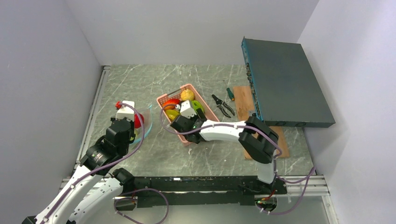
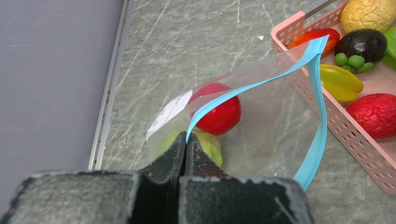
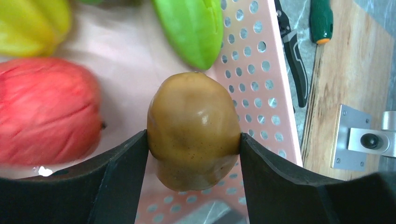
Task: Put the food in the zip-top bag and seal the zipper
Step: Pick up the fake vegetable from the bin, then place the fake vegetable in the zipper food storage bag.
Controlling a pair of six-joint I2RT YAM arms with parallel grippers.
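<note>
The clear zip-top bag [image 2: 271,126] hangs from my left gripper left of the pink basket [image 2: 355,144], its mouth held wide. My left gripper [image 2: 187,140] is shut on the teal-blue zipper [image 2: 261,81] at the mouth's corner. Inside the bag lie a red piece [image 2: 219,112] and a pale green piece [image 2: 210,144]. In the right wrist view my right gripper [image 3: 194,140] is shut on a brown pear-like food piece [image 3: 194,126], both pads against its sides, over the basket wall [image 3: 266,107]. Red [image 3: 46,109], yellow [image 3: 32,23] and green [image 3: 191,28] food lie in the basket.
Pliers [image 1: 223,105] and a green-handled screwdriver [image 3: 321,18] lie right of the basket, beside a wooden board [image 1: 243,100]. A large grey-blue box [image 1: 285,84] leans at the back right. Grey walls close in the left, back and right sides.
</note>
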